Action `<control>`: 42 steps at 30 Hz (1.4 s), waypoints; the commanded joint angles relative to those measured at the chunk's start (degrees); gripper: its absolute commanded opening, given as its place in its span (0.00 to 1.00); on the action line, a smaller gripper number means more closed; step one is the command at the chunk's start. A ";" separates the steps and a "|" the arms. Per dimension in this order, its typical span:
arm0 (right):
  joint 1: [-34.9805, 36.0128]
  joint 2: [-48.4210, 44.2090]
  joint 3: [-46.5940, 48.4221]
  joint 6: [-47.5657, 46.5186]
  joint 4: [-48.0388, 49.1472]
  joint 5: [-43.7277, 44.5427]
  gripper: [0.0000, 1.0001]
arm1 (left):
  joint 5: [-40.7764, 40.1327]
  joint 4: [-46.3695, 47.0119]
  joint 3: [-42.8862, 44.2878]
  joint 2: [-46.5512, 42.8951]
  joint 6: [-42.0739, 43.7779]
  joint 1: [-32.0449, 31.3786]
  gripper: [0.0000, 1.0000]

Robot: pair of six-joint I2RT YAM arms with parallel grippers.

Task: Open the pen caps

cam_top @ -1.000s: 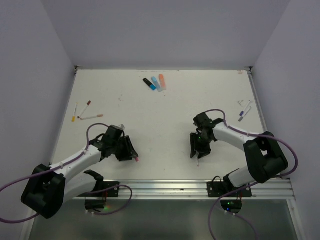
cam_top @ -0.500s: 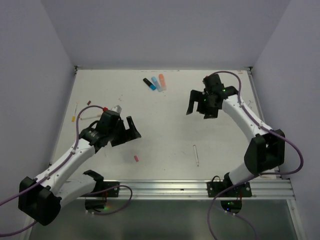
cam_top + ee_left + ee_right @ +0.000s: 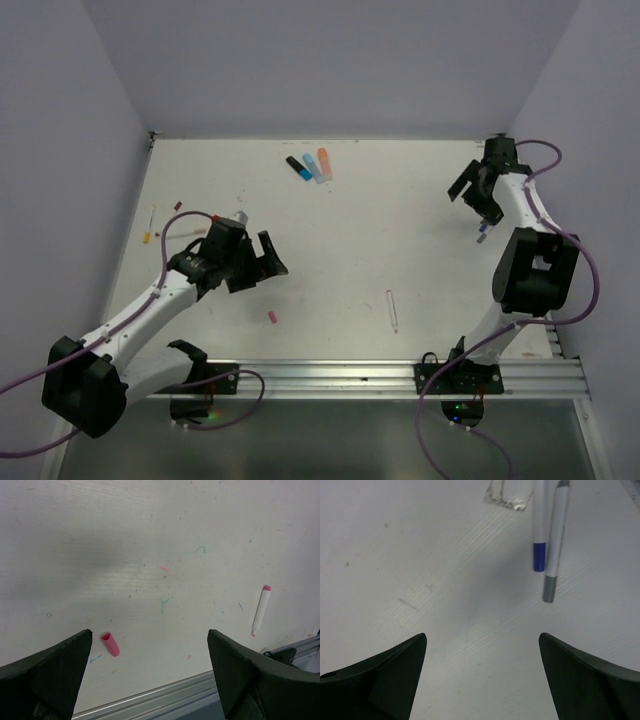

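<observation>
Far right: blue cap (image 3: 538,556), grey cap (image 3: 549,588) side by side; right gripper (image 3: 482,636), left gripper (image 3: 150,631) wide open, empty; double-grasp risk.

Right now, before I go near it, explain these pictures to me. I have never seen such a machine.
These are two robot arms bolted at the near edge of a white table. The wide picture looks down from above and behind them. The other two come from a camera on each wrist; the dark wedges at the bottom are that arm's own fingers. The left claw and the right claw are both open and hold nothing. Under the left one lie a loose pink cap and a white pen. Under the right one lie a blue-ended pen and a grey-ended pen. Three thick markers lie at the far side, thin pens at the left.
</observation>
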 commanded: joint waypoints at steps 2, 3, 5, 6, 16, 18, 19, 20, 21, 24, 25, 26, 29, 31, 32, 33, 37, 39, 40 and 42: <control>-3.43 3.31 2.73 0.99 3.66 9.40 0.99 | -3.53 -3.52 4.59 3.95 4.07 0.99 1.00; -3.96 3.66 2.47 0.82 3.57 10.20 0.96 | -3.18 -3.43 4.95 4.39 6.00 1.16 1.00; -5.80 4.10 1.16 0.82 4.45 10.65 0.92 | -1.70 -3.43 5.74 5.62 7.06 2.47 0.97; -6.42 4.10 0.54 0.38 5.24 10.21 0.87 | -0.81 -2.82 5.74 5.89 8.46 2.92 0.96; -9.32 4.37 -6.41 -3.75 11.73 7.14 0.59 | 2.09 -1.76 7.06 7.03 12.78 6.26 0.84; -9.33 4.54 -7.73 -4.80 13.58 5.55 0.58 | 2.36 -2.11 6.97 7.03 12.96 6.97 0.84; -9.33 4.72 -8.08 -4.90 15.51 4.68 0.57 | 2.36 -2.55 6.88 6.95 12.96 7.14 0.84; -9.33 5.07 -8.34 -5.16 15.96 3.97 0.55 | 2.45 -2.72 6.80 6.94 13.13 7.23 0.84; -9.24 5.59 -8.08 -5.94 16.23 3.70 0.54 | 2.45 -2.90 6.88 6.51 13.13 7.23 0.84; -9.33 8.14 -6.94 -6.91 14.39 3.61 0.49 | 2.45 -3.08 6.18 5.54 12.96 7.32 0.84; -9.33 8.23 -7.29 -7.09 14.99 3.79 0.49 | 2.45 -2.99 5.92 5.36 12.87 7.32 0.84; -9.33 8.15 -8.34 -7.35 15.35 3.79 0.49 | 2.53 -2.99 5.83 5.28 12.78 7.41 0.84; -9.24 8.50 -9.57 -7.62 16.14 4.58 0.47 | 2.71 -2.90 5.83 5.27 12.52 7.49 0.83; -9.33 8.94 -9.66 -7.88 15.97 4.41 0.46 | 2.80 -2.90 5.83 5.45 12.43 7.49 0.83; -9.33 9.03 -10.01 -7.88 16.05 4.41 0.42 | 2.89 -2.82 5.92 5.54 12.43 7.49 0.83; -9.33 8.94 -10.28 -7.80 16.05 4.67 0.41 | 3.06 -2.81 5.74 5.54 12.26 7.58 0.83; -9.33 8.06 -12.82 -8.32 15.97 4.67 0.34 | 3.41 -2.81 5.74 5.54 12.08 7.58 0.83; -9.33 7.62 -13.53 -9.20 15.97 4.58 0.28 | 3.41 -2.99 6.00 5.45 12.08 7.49 0.83; -9.33 7.53 -13.88 -9.46 15.88 4.41 0.27 | 3.41 -3.08 6.09 5.36 12.08 7.58 0.83; -9.33 7.27 -14.41 -9.82 15.27 4.49 0.15 | 3.41 -3.51 6.18 5.01 12.25 7.58 0.83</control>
